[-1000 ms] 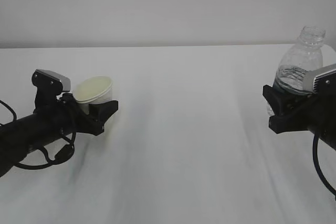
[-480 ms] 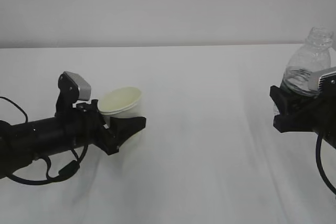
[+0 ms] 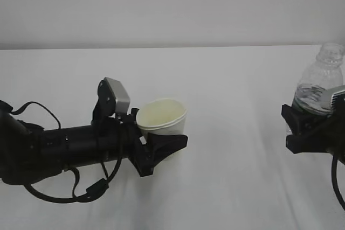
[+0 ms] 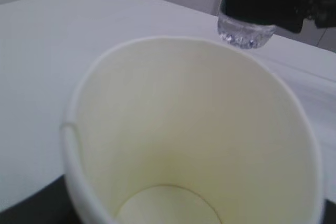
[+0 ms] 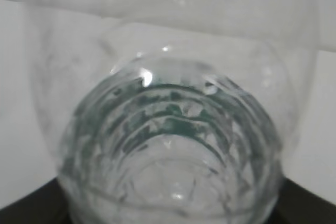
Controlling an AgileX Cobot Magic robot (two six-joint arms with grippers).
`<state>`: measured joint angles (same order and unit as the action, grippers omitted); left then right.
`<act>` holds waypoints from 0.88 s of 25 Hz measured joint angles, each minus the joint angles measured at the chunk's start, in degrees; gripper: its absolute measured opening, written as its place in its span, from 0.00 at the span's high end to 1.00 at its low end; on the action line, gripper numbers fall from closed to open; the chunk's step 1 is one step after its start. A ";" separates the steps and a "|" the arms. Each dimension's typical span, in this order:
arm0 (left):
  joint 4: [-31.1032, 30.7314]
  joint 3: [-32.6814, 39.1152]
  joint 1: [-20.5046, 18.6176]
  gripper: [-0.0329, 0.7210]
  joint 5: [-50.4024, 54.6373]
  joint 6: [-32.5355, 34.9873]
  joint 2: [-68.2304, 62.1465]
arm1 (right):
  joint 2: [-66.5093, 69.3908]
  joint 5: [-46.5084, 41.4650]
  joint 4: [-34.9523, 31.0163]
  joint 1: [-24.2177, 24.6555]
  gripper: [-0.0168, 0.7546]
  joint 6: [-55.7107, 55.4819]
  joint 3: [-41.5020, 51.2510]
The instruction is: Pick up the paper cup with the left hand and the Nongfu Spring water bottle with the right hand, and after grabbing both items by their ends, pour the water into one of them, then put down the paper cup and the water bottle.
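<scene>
The white paper cup (image 3: 161, 118) stands nearly upright left of centre in the exterior view, with my left gripper (image 3: 163, 150) shut on its lower end. The left wrist view looks into the cup's cream, dry inside (image 4: 199, 129). At the right edge, the uncapped Nongfu Spring water bottle (image 3: 319, 82) stands upright, with my right gripper (image 3: 295, 127) shut on its base. Clear water (image 3: 312, 94) fills the lower part of the bottle. In the left wrist view the bottle's bottom (image 4: 245, 31) hangs beyond the cup's rim. The right wrist view is filled by the ribbed bottle (image 5: 173, 145).
A white table (image 3: 232, 187) spreads under both arms, ending at a pale wall (image 3: 172, 4) behind. A wide stretch of tabletop separates the cup from the bottle. The left arm's black cables (image 3: 64, 195) loop low near the table.
My left arm has carried the cup to the right, towards the middle of the table. The right gripper with the bottle has drifted slightly right and down.
</scene>
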<state>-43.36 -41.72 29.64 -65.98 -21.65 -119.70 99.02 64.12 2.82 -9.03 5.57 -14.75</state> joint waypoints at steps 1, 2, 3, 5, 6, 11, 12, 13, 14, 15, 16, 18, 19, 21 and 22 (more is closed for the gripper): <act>-0.25 -0.76 0.50 0.34 0.00 -0.43 0.00 | 0.00 0.00 0.00 0.00 0.39 0.00 0.67; -0.64 -1.89 1.10 0.34 0.00 -1.10 0.00 | -0.11 0.00 0.00 0.00 0.39 0.00 1.25; -1.08 -2.68 1.60 0.34 0.00 -1.41 0.00 | -0.21 0.00 0.00 0.00 0.39 0.00 1.93; -1.77 -4.40 2.99 0.34 1.35 -1.75 0.00 | -0.66 0.00 0.00 0.00 0.39 0.00 2.90; -1.89 -5.15 3.73 0.34 2.13 -1.85 0.00 | -1.15 -0.04 0.00 0.00 0.39 0.00 3.35; -2.34 -7.92 6.66 0.34 6.48 -2.11 0.00 | -6.25 -0.15 0.00 0.00 0.39 0.00 3.81; -2.34 -8.36 7.14 0.34 7.50 -2.11 0.00 | -7.35 -0.15 0.00 0.00 0.39 0.00 3.81; -2.34 -8.88 7.57 0.34 8.50 -2.11 0.00 | -8.74 -0.29 0.00 0.00 0.39 0.00 3.81; -2.34 -9.19 7.86 0.34 9.03 -2.11 0.00 | -10.24 -0.89 0.00 0.00 0.39 0.00 3.81; -2.34 -9.33 8.20 0.34 9.55 -2.11 0.00 | -11.78 -2.14 0.00 0.00 0.39 0.00 3.81; -2.34 -9.58 8.61 0.34 9.68 -2.11 0.00 | -13.01 -3.52 0.00 0.00 0.39 0.00 3.85; -2.34 -9.84 9.23 0.34 9.91 -2.11 0.00 | -15.59 -5.83 0.00 0.00 0.39 0.00 3.95; -2.34 -9.92 9.64 0.34 9.91 -2.14 0.00 | -16.42 -6.79 0.00 0.00 0.39 0.00 3.95; -2.34 -9.92 10.40 0.34 9.91 -2.14 0.00 | -18.22 -8.97 0.00 0.00 0.39 0.00 3.95; -2.34 -9.92 10.69 0.34 9.91 -2.14 0.00 | -19.16 -10.57 0.00 0.00 0.39 0.00 4.07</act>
<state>-45.70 -51.64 40.33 -56.06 -23.79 -119.70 79.86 53.55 2.82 -9.03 5.57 -10.68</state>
